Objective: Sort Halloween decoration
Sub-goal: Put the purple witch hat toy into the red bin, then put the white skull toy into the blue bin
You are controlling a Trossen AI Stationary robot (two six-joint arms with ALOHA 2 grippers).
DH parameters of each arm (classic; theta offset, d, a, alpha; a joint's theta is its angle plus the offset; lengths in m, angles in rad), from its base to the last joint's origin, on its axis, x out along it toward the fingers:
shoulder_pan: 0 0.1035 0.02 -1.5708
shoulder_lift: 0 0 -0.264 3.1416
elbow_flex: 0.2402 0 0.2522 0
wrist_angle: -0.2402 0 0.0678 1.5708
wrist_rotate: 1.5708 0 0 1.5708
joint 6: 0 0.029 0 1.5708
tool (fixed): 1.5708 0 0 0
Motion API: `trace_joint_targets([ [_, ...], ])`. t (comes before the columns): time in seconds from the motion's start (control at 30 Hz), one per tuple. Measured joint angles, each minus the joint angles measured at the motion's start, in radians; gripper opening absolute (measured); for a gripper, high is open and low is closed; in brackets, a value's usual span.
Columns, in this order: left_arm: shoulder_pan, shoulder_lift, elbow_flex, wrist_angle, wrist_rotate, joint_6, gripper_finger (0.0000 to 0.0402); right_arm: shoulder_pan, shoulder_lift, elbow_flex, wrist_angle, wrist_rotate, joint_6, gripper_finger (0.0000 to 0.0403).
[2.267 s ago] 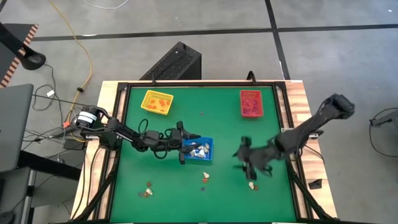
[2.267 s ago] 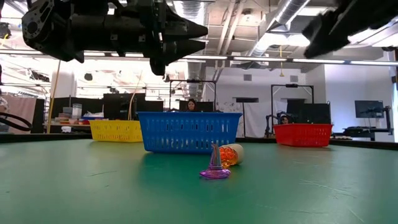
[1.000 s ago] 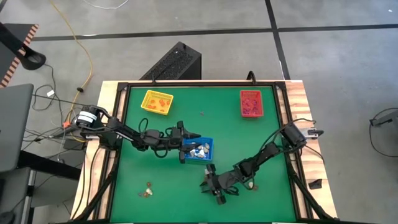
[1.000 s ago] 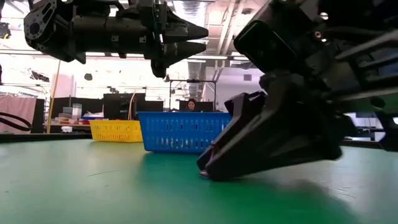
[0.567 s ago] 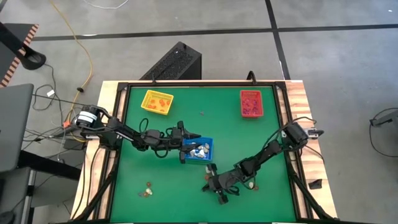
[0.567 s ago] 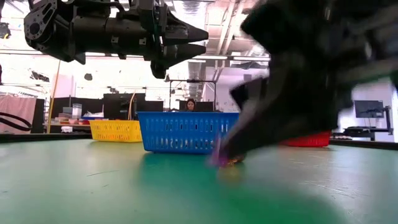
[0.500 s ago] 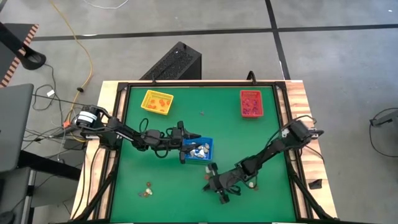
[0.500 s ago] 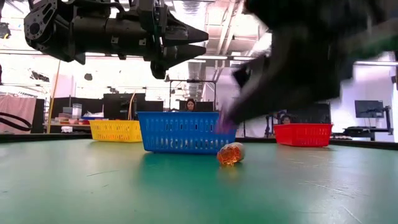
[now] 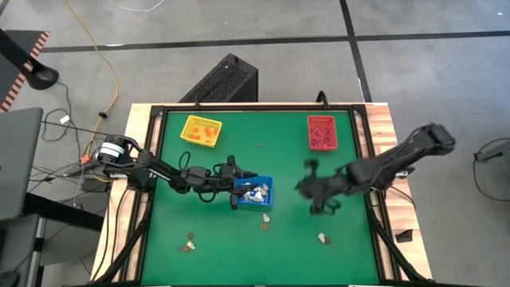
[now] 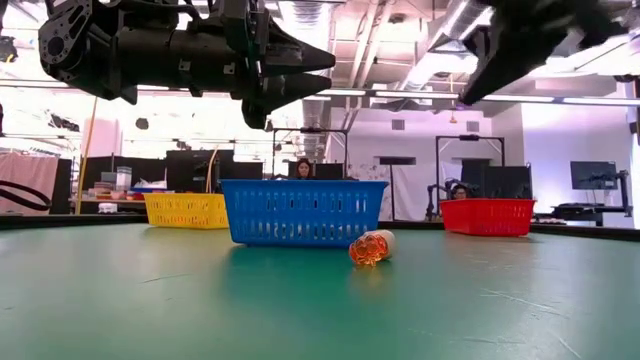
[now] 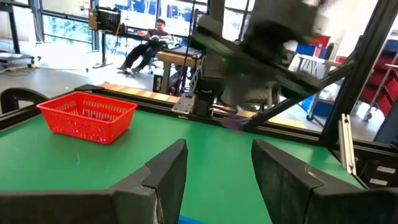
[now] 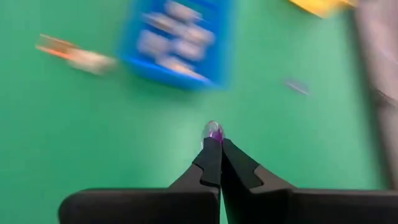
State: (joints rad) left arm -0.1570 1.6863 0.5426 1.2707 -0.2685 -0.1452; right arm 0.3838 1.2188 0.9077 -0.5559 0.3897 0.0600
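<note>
Green table (image 9: pixel 295 247), wood-edged, centre of frame. On it: yellow tray (image 9: pixel 202 131) upper left, red tray (image 9: pixel 322 132) upper right, blue tray (image 9: pixel 255 191) centre. Grey floor beyond, yellow cable (image 9: pixel 102 60) upper left, black box (image 9: pixel 225 81) above the table.

Green table (image 9: pixel 199 239); yellow tray (image 9: pixel 201 131), blue tray (image 9: pixel 253 192), red tray (image 9: pixel 322 132).

Right claw (image 9: pixel 307 190) blurred; its tiny purple trinket (image 12: pixel 214 132) barely shows

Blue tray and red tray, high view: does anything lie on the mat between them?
In the high view, the right gripper hangs between the blue tray and the red tray; the mat there looks bare.
</note>
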Motion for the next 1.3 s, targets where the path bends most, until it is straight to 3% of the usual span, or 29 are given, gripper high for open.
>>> trace_joint_targets([
  [0.13,0.000,0.000,0.000,0.007,0.000,-0.007,0.0171,-0.143,-0.128,0.000,-0.217,0.128,0.003,0.0024],
  [0.3,0.000,0.000,0.000,0.007,0.000,-0.008,0.0171,-0.401,-0.192,0.000,-0.293,0.136,-0.015,0.0026],
  [0.47,0.000,0.000,0.000,0.007,0.001,-0.025,0.0171,-0.645,-0.164,0.000,-0.312,0.134,-0.017,0.0030],
  [0.7,0.000,0.000,0.000,0.006,0.001,-0.027,0.0171,-0.865,-0.049,0.000,-0.312,0.120,-0.010,0.0046],
  [0.97,0.000,0.000,0.000,0.002,0.001,-0.028,0.0171,-0.979,0.114,0.000,-0.297,0.079,-0.010,0.0098],
  [1.17,0.000,0.000,0.000,-0.003,0.014,-0.027,0.0171,-0.977,0.115,0.000,-0.278,0.025,-0.012,0.0149],
  [1.3,-0.003,0.000,0.013,-0.009,0.196,0.041,0.0171,-0.913,0.033,0.000,-0.288,-0.130,0.041,0.0168],
])
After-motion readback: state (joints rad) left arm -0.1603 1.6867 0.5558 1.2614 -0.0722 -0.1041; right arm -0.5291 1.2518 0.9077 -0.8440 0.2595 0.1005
